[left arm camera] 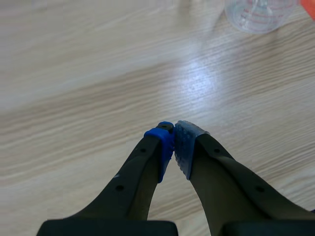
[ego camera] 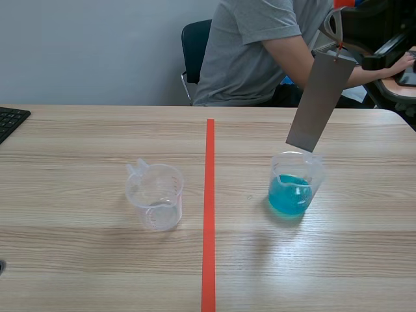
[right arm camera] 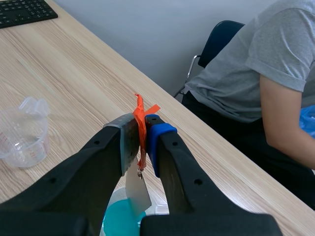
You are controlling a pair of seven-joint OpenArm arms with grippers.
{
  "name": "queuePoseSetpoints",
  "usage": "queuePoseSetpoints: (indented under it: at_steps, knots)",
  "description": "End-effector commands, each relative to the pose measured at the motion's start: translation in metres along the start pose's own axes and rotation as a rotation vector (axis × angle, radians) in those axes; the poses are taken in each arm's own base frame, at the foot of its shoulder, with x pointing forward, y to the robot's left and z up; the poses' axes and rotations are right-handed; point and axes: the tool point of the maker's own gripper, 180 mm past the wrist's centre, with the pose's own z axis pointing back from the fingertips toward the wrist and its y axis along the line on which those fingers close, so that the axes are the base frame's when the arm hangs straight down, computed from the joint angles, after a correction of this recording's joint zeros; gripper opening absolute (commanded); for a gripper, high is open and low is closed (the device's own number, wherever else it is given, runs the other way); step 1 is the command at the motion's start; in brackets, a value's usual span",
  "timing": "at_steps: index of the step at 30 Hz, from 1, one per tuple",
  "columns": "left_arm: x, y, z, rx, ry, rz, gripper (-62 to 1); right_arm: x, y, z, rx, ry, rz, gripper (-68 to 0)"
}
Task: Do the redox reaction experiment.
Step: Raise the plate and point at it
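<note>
A grey metal strip (ego camera: 320,97) hangs tilted from an orange tape tab (right arm camera: 140,110). My right gripper (right arm camera: 142,142) is shut on that tab, raised at the scene's far right (ego camera: 335,26). The strip's lower end (right arm camera: 137,189) sits just over the rim of a clear beaker of blue liquid (ego camera: 296,187), seen under the gripper (right arm camera: 115,219). An empty clear measuring beaker (ego camera: 155,195) stands left of the red line. My left gripper (left arm camera: 173,142) is shut on nothing, low over bare table, with the empty beaker (left arm camera: 258,12) ahead of it to the right.
A person in a grey shirt (ego camera: 253,45) sits across the table on a dark chair (ego camera: 195,39), one hand at the far right. A black keyboard (ego camera: 10,120) lies at the table's far left edge. The red tape line (ego camera: 209,208) runs down the middle.
</note>
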Motion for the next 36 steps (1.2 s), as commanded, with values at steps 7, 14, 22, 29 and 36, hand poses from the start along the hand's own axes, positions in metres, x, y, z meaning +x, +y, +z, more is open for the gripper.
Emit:
queuePoseSetpoints:
  at_steps: [7,14,22,29,36]
  knots:
    - [0.063,-0.018,-0.008,-0.204,-0.16,-0.093,-56.7,0.011,-0.007,0.003,-0.016,-0.026,0.024,-66.0]
    - [0.115,-0.039,-0.03,-0.318,-0.28,-0.172,-56.7,0.01,-0.006,0.003,-0.015,-0.021,0.023,-66.0]
    - [0.153,-0.097,-0.063,-0.494,-0.354,-0.238,-56.7,0.01,-0.006,0.003,-0.015,-0.021,0.023,-66.0]
    - [0.165,-0.143,-0.104,-0.557,-0.352,-0.251,-56.7,0.01,-0.006,0.003,-0.015,-0.021,0.023,-66.0]
    - [0.175,-0.185,-0.15,-0.595,-0.353,-0.231,-56.7,0.01,-0.006,0.003,-0.015,-0.021,0.023,-66.0]
